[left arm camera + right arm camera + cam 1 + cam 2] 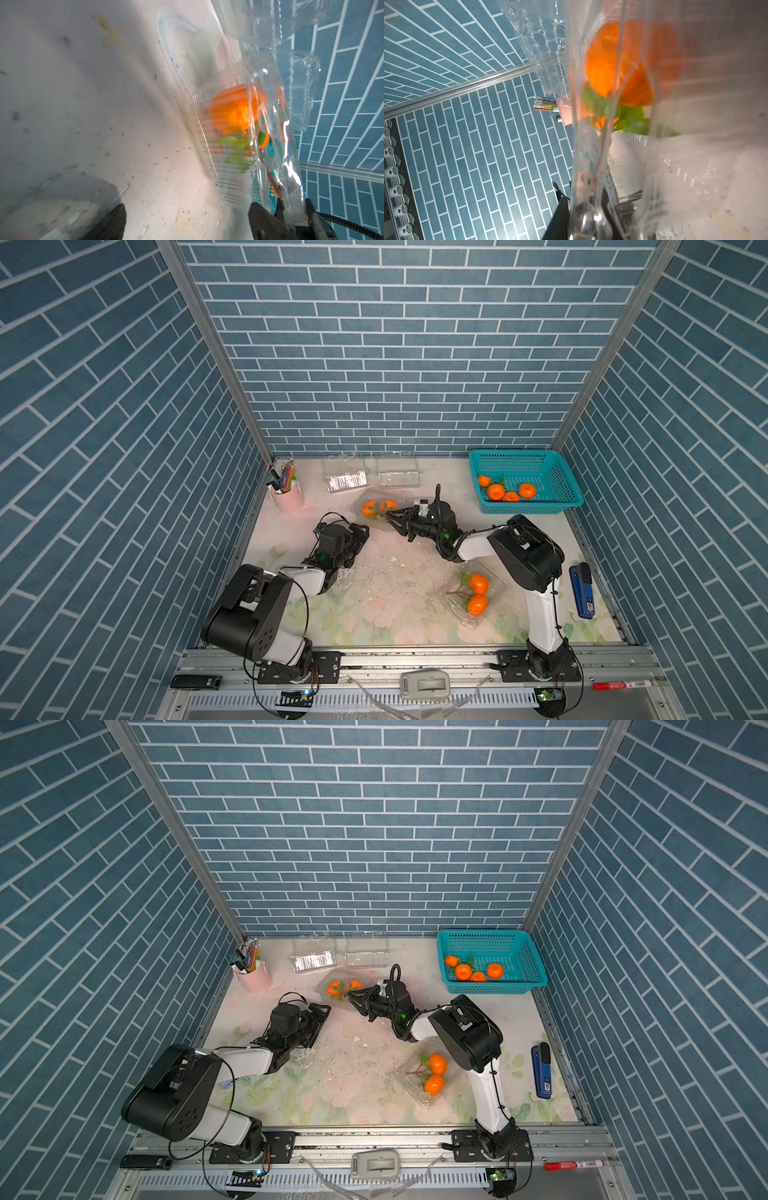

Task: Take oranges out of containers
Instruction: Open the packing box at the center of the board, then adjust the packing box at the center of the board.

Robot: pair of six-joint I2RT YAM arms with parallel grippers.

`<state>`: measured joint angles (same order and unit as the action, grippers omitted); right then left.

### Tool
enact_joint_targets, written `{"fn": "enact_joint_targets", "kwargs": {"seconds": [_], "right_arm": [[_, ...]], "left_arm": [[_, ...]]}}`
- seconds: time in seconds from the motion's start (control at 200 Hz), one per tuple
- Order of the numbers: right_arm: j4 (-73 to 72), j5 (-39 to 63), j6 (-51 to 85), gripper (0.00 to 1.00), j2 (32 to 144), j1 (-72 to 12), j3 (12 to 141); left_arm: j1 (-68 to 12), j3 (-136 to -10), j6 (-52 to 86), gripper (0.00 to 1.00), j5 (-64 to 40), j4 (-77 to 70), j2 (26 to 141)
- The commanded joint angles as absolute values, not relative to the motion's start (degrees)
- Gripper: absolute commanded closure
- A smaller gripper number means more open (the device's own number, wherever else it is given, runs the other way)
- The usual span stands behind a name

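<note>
A clear container [376,494] holding two oranges [369,508] joined by a leafy twig sits mid-table in both top views. My right gripper [390,517] reaches it from the right. In the right wrist view its jaws [588,224] are shut on the container's clear plastic edge, and the twig's end lies just beyond them. My left gripper [359,537] stands open just in front of that container with table and an edge of its clear plastic in view between the fingers [116,220]. A second container [494,583] with two oranges [478,584] lies at the front right.
Two empty clear containers [347,477] [399,475] stand open at the back. A teal basket [540,464] at the back right holds several oranges [495,491]. A pink pen cup [286,497] stands at the back left. A blue stapler [582,591] lies at the right edge.
</note>
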<state>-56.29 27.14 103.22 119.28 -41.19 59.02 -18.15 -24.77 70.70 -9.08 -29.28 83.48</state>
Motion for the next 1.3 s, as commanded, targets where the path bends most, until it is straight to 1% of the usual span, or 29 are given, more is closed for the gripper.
{"fn": "enact_joint_targets", "kwargs": {"seconds": [0.0,0.08,0.2,0.31,0.42,0.515,0.645,0.815,0.87,0.945,1.15,1.225,1.295], "right_arm": [[-57.26,29.23,102.56,0.76,117.63,-40.29,58.48],[-55.25,31.28,100.32,0.74,116.42,-39.50,57.64],[-50.76,34.44,94.77,0.71,113.66,-37.26,55.24],[-44.08,37.06,88.19,0.69,110.65,-34.78,52.95],[-33.94,39.57,79.38,0.64,107.06,-32.46,52.52],[-22.85,39.50,70.48,0.56,103.34,-30.68,53.21],[-4.54,36.20,56.46,0.46,99.66,-29.07,57.48],[14.32,27.81,41.66,0.39,98.38,-28.65,64.13],[16.90,25.75,39.12,0.37,98.05,-28.49,65.06],[21.93,20.94,35.21,0.36,97.99,-28.48,67.01],[28.98,12.03,28.37,0.34,97.87,-28.39,70.30],[29.30,11.61,27.69,0.34,97.88,-28.39,70.50],[27.66,14.37,27.92,0.35,98.70,-28.39,70.41]], "left_arm": [[-15.44,-27.70,64.91,0.04,-9.66,-17.55,78.31],[-13.05,-30.32,61.34,0.01,-9.40,-11.56,75.11],[-9.26,-35.92,57.30,0.01,-11.61,-5.74,75.21],[-8.61,-42.75,54.00,0.01,-13.92,-3.55,79.51],[-9.07,-48.35,53.04,0.01,-17.26,-4.29,85.35],[-10.76,-52.26,52.12,0.01,-17.92,-5.06,89.12],[-13.97,-56.63,50.28,0.01,-18.29,-4.04,93.73],[-17.33,-57.32,50.78,0.01,-19.81,-7.43,97.15],[-18.51,-57.23,50.98,0.01,-19.88,-8.19,97.79],[-19.93,-56.55,51.84,0.01,-20.29,-10.15,98.53],[-21.94,-54.30,54.90,0.01,-21.19,-15.35,99.84],[-22.27,-53.50,55.15,0.01,-21.00,-15.87,99.39],[-22.47,-52.85,55.05,0.01,-20.73,-16.29,99.06]]}}
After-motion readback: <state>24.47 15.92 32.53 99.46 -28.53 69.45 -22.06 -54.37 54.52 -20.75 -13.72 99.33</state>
